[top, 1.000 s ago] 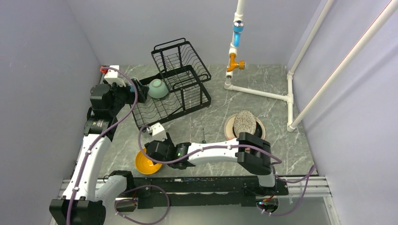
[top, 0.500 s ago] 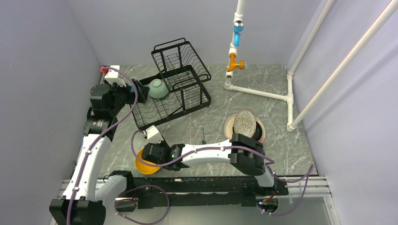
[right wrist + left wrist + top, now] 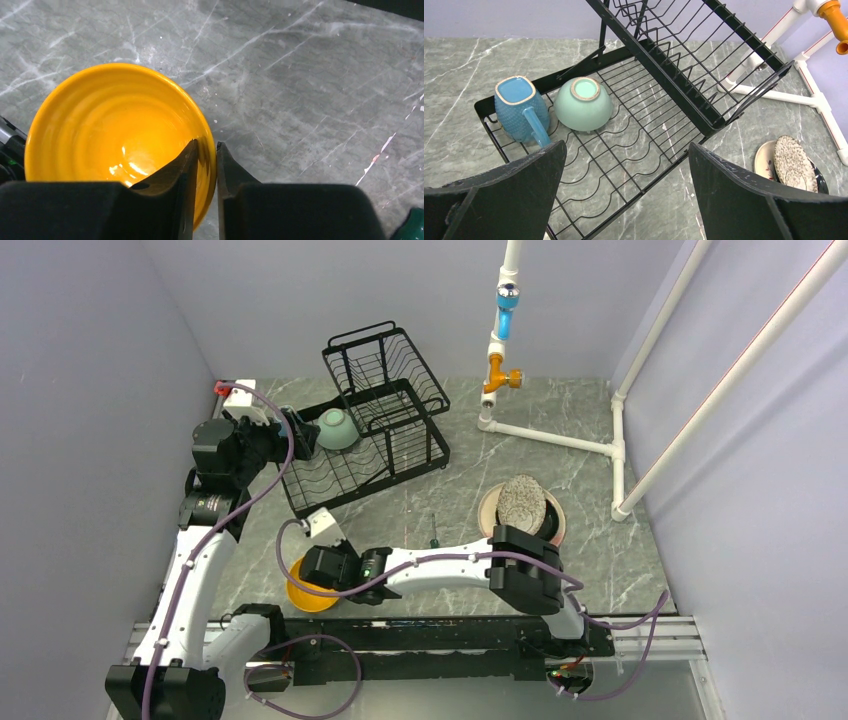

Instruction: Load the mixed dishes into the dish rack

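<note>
Pinching the rim of the orange bowl (image 3: 100, 125), the right tool (image 3: 205, 150) has one finger inside the bowl and one outside, pressed almost together on the wall. That bowl sits out on the bench (image 3: 310, 75), on the near side of the dish rack (image 3: 674, 87) and clear of its near left corner. The left tool (image 3: 626, 150) hovers over the rack's left end with its fingers spread wide and nothing between them. In the rack's lower tray a mint-green bowl (image 3: 583, 102) lies upside down, just beside a blue-handled mug (image 3: 519, 110). Well off the rack's right side, a speckled grey plate (image 3: 521, 502) tops a small stack of plates on the bench.
</note>
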You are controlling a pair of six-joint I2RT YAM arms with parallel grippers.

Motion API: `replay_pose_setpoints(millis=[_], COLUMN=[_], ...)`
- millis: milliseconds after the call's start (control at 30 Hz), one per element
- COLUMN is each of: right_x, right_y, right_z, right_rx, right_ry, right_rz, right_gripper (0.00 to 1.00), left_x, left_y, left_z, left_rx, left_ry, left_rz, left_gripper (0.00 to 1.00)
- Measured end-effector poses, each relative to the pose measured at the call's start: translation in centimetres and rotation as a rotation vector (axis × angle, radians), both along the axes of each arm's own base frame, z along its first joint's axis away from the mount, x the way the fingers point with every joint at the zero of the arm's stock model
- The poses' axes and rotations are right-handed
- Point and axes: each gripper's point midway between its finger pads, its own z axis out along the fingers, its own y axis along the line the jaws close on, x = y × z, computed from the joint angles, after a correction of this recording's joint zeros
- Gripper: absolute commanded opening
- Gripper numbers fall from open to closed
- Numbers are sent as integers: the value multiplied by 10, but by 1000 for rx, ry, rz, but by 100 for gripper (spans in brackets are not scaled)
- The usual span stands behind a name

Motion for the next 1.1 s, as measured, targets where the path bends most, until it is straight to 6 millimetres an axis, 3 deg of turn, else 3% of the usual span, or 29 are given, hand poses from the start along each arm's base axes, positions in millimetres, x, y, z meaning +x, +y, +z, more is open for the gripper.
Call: replay_pose_setpoints(millis=[333, 600, 800, 1100], right_x=[2, 2, -1, 19], right_y=[5, -3, -16, -50], right_z=[30, 36, 51, 99], right_rx=[68, 74, 130, 402], right_ry=[-35, -41, -8, 45], right_rz=[-17, -18, -5, -17], right_gripper=[4, 0, 0, 0], left_x=[0, -1, -1, -2], left_y=[-5, -6, -8, -17], left_z=[-1, -1, -2, 2], left_rx=[-5, -6, -8, -17], left_ry=[4, 4, 7, -8], left_rz=[-29, -38, -48, -104], left_gripper=[97, 98, 97, 97])
